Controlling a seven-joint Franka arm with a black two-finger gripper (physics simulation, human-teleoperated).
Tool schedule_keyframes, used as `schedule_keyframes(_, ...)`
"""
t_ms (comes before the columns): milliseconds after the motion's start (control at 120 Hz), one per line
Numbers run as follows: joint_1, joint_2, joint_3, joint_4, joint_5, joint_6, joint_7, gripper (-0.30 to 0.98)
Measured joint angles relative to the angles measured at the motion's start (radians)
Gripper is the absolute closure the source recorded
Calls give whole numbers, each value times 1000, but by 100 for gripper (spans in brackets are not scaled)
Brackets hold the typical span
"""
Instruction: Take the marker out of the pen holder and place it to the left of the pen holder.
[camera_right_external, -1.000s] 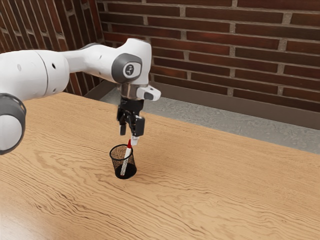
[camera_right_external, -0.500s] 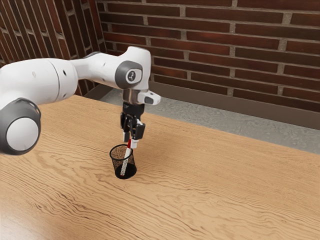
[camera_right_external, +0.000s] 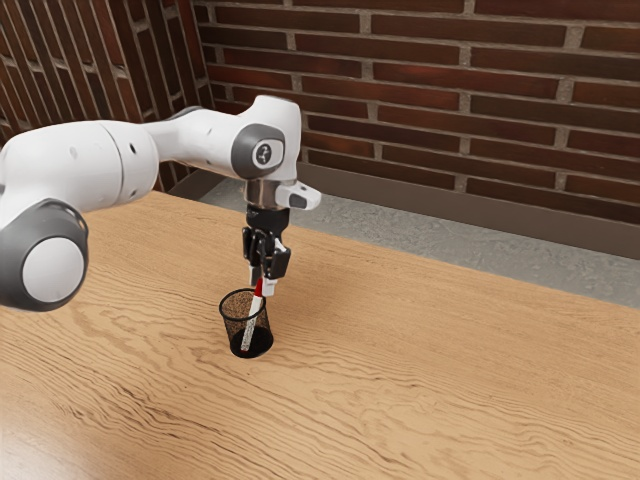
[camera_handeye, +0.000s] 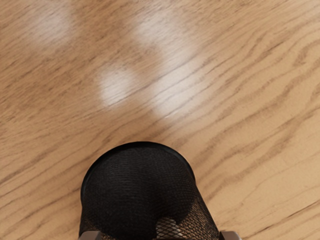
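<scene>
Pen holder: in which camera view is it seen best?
The exterior view: the pen holder appears there from rim to base. The wrist view looks down on its base and black mesh, cut off by the picture's lower edge.

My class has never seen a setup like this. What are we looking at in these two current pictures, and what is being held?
The machine is a white robot arm with a black two-finger gripper. The exterior view comes from a camera at the arm's side, with a brick wall behind. The wrist view comes from a camera on the hand, looking into the pen holder.

That black mesh cup stands on a wooden table. A white marker leans inside it, red end up. The fingers stand apart around that red end; they do not appear to grip it, so nothing seems held.
</scene>
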Motion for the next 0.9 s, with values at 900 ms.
schedule_keyframes(900,9,-120,-24,12,11,-106,5,75)
